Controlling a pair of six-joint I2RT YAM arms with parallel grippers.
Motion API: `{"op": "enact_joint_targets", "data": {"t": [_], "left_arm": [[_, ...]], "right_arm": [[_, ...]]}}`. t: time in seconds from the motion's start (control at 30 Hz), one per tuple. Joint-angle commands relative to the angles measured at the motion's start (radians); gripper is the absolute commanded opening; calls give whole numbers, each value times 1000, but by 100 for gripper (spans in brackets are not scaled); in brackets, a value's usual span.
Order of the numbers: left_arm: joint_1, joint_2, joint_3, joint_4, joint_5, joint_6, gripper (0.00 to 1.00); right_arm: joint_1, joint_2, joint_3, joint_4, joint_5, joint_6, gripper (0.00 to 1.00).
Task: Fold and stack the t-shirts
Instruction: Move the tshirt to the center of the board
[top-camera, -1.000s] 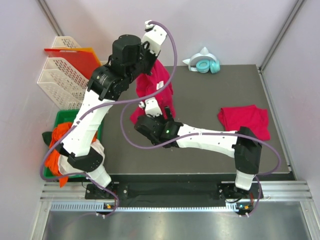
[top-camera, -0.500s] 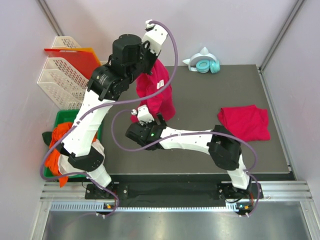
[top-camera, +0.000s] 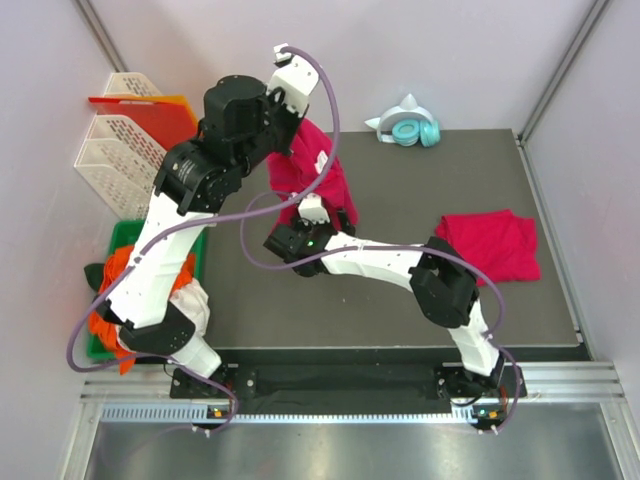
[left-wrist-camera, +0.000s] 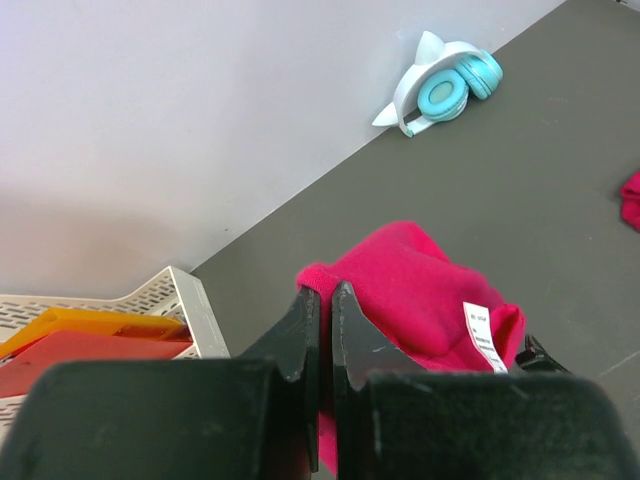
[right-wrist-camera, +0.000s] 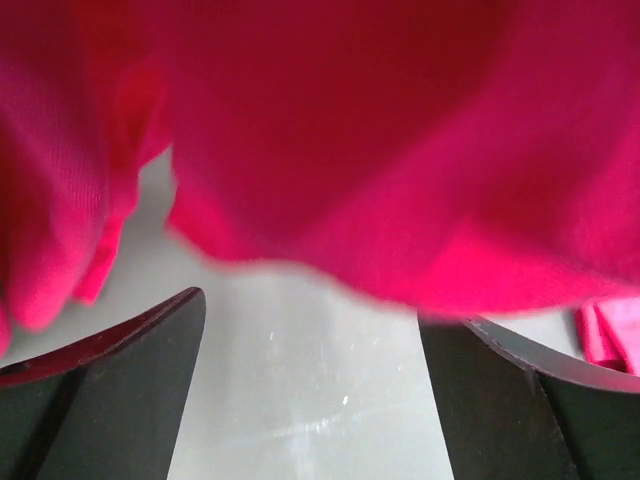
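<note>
- Dark grey table (top-camera: 450, 180) against pale walls; teal headphones (top-camera: 405, 130) sit at its far edge.
- My left gripper (left-wrist-camera: 320, 297) is clenched on the edge of one crimson t-shirt (top-camera: 318, 185), hanging it left of the headphones, nearer me.
- My right gripper (right-wrist-camera: 312, 312) gapes, grasping nothing, just under that cloth.
- Step, I judge: spreading the shirt to lay it flat; next calls for pinching a lower edge.
- Count: two t-shirts, the second t-shirt (top-camera: 490, 245) folded flat right of the headphones; one pair of headphones.
</note>
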Motion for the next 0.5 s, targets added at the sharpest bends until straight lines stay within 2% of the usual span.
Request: {"op": "enact_joint_targets", "data": {"t": [0.0,0.1,0.17,0.2,0.27,0.3,0.37,0.4,0.47], "left_arm": [[-4,-51,-17,49,-6,2,0],[-4,-68,-41,53,1,5,0],[-4,-76,-64,58,3,7,0],[-4,-83,-72,61,3,8,0],[-4,-93,-98,67,3,13,0],[-4,-100,-106,76,3,14,0],[-4,-105,-130,86,2,20,0],[-4,-111,-139,92,-2,25,0],[-4,-114,-169,113,-12,30,0]], "right_arm": [[-12,63,123,-87,145,77,90],[-39,91,176,-176,159,123,89],[-62,81,179,-176,159,127,86],[-69,77,179,-170,152,126,77],[-86,63,176,-161,147,114,65],[-90,61,176,-159,144,110,55],[-92,46,171,-159,145,103,43],[-93,38,162,-157,144,103,23],[-93,14,150,-167,142,104,1]]}}
